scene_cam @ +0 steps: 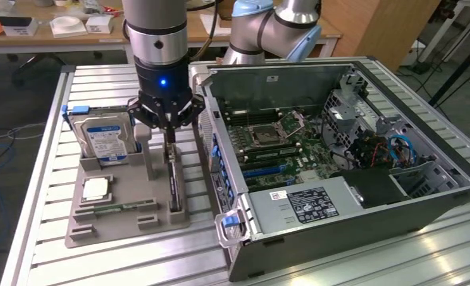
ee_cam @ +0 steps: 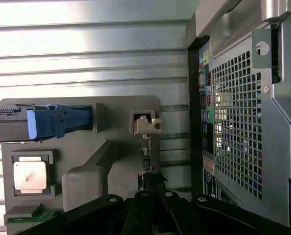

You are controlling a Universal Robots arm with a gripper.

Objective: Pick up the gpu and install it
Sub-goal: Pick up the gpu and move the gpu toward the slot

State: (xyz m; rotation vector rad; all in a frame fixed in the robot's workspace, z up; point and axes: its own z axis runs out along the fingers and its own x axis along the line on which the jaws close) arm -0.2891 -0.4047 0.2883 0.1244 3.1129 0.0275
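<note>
Directly beneath the pincer [scene_cam: 169, 137], the gpu [scene_cam: 175, 179] stands on edge in a slot of the grey holder tray [scene_cam: 116, 229] on the table [scene_cam: 99, 83]. The pincer's fingers are pressed together on the card's upper edge. A hard drive [scene_cam: 104, 140] stands upright just beside the pincer, and the open computer case [scene_cam: 394, 220] lies on its opposite side.
</note>
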